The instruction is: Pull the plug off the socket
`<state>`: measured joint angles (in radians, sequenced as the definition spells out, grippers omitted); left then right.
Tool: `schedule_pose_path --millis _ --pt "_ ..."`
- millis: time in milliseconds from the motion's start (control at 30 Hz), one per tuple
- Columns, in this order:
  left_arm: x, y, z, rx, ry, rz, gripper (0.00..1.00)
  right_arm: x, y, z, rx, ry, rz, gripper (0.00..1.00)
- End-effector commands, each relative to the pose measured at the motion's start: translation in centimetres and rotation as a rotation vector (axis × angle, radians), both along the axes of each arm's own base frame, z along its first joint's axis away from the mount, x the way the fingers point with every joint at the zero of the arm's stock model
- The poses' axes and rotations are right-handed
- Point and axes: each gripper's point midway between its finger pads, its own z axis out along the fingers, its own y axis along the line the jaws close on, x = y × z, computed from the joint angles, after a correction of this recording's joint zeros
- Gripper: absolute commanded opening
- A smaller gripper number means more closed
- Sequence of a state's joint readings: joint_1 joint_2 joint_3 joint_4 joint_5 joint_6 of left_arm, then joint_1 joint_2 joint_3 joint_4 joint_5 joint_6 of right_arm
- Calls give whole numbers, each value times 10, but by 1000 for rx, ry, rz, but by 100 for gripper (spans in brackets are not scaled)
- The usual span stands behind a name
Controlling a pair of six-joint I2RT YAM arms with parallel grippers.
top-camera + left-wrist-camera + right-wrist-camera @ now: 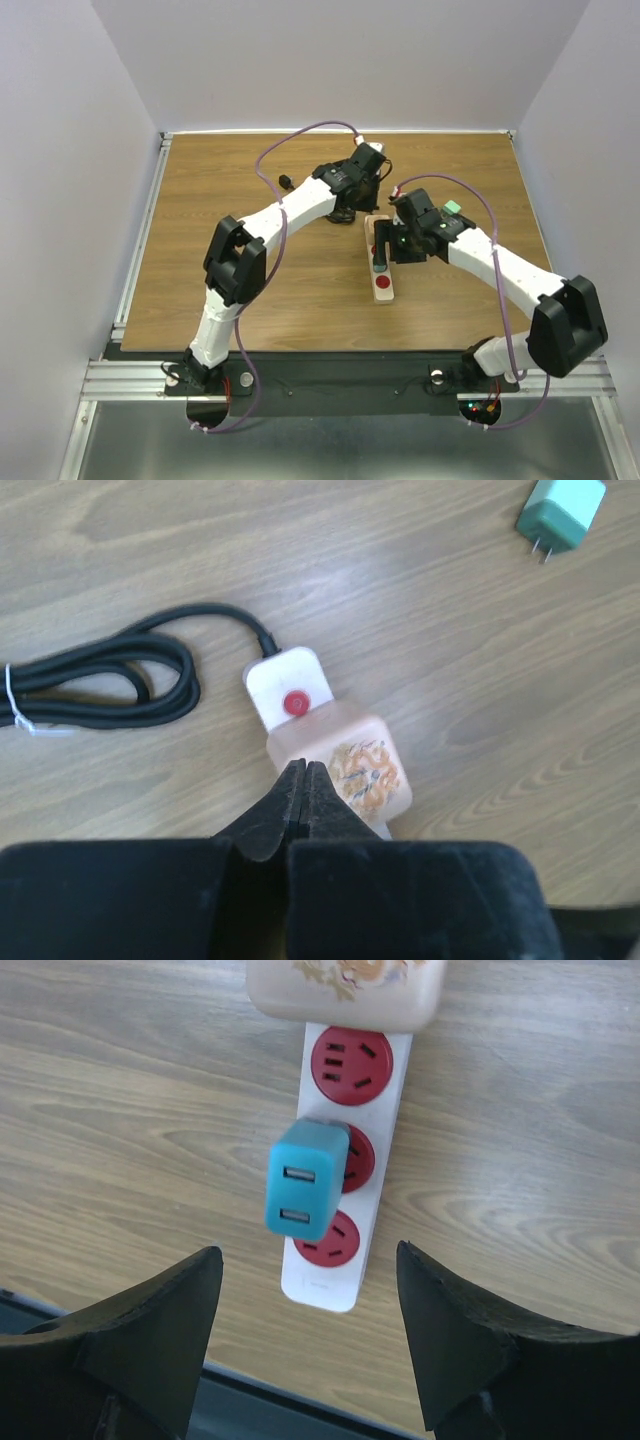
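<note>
left fingers [285,815] together at socket [340,765] end; right fingers [165,1305] apart, plug [305,1180] ahead

Socket [318,1282]: off-white body, round red outlets, a red button [294,703] on its white end. Plug [305,1180]: teal, with two pale grey ports. Cover block [350,770]: translucent beige, printed with an orange floral motif. Cord [130,670]: black, bound with a white tie [18,712]. Loose adapter [562,512]: green-teal. Table [450,630]: light brown wood grain. Left gripper [303,770] and right gripper [308,1252]: black fingers.
</note>
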<state>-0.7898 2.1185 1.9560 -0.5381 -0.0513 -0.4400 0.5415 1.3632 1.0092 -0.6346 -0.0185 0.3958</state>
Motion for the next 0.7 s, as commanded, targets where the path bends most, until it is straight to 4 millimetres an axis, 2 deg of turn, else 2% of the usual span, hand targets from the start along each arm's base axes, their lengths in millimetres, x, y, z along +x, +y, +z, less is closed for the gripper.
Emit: schedule_pose_path --millis 0,33,67,100,133,167,200,233,267,300,333,433,467,533,567,633,667 --pt "-10 20 31 -83 -12 49 0 28 15 16 -1 -108 -15 75" --pt "-11 22 34 -99 -23 59 0 31 16 9 -14 -95 -21 75" --pt "-18 32 19 -77 -2 72 0 34 20 8 -7 -98 -28 75" --pt "-22 33 37 -127 -27 85 0 36 21 5 -15 -96 -36 72" --pt "-26 36 40 -146 -32 92 0 37 22 2 -20 -87 -41 70" --pt "-39 44 24 -134 2 95 0 37 24 -7 -28 -68 -43 62" --pt "-48 46 39 -177 -15 102 0 36 26 -11 -33 -57 -43 56" --pt "-58 53 25 -171 3 107 0 36 26 -18 -44 -42 -44 48" --pt "-65 59 35 -199 -12 118 0 34 27 -21 -47 -32 -48 32" --pt "-71 62 32 -208 -2 125 0 34 27 -24 -52 -28 -53 26" --pt "-81 68 17 -208 26 137 0 34 27 -26 -58 -31 -59 20" --pt "-99 82 1 -221 61 163 0 35 29 -33 -63 -12 -74 20" --pt "-103 84 3 -234 60 163 0 36 30 -34 -63 -6 -72 19" --pt "-109 85 -5 -242 75 155 0 39 33 -32 -58 -10 -73 11" --pt "-116 79 -6 -256 96 117 0 41 34 -30 -54 -16 -81 0" --pt "-121 72 -8 -252 101 90 0 47 36 -19 -39 -42 -95 0" --pt "-122 66 -5 -254 94 75 0 53 42 -4 -2 -69 -106 0"
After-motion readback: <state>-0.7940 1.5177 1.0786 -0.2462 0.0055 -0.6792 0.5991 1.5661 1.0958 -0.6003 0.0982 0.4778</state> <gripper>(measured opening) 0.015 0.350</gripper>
